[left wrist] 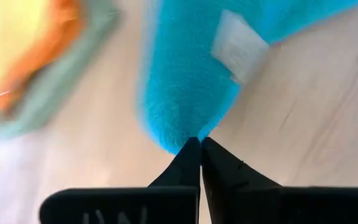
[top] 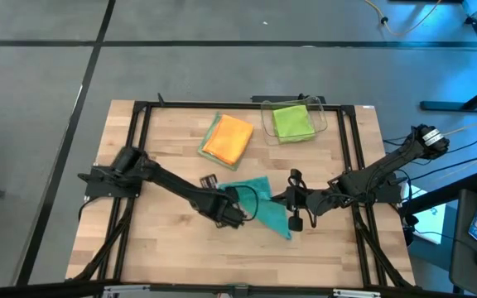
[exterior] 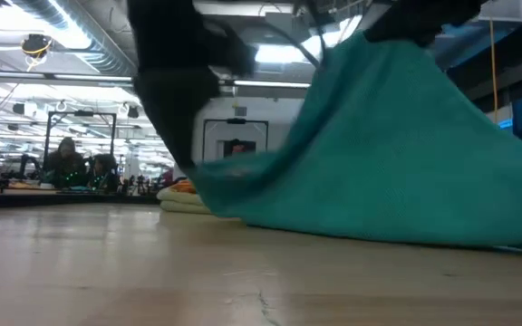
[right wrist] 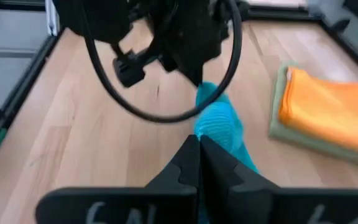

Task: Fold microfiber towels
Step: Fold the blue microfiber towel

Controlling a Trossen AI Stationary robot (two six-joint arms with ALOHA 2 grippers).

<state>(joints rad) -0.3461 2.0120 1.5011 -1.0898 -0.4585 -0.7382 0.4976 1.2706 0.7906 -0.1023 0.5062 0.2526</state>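
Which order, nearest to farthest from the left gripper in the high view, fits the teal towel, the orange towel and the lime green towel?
Measured from the left gripper, shut on the teal towel's corner:
1. Teal towel: in its grip, mid-table.
2. Orange towel: folded on the sage towel, toward the far edge.
3. Lime green towel: in the clear bin, far right side.

The teal towel [top: 259, 201] hangs bunched and partly lifted off the table at centre. At twelve o'clock of it the folded orange towel [top: 228, 137] lies atop the sage one [top: 208, 142]; the lime towel [top: 292, 122] sits at one o'clock.
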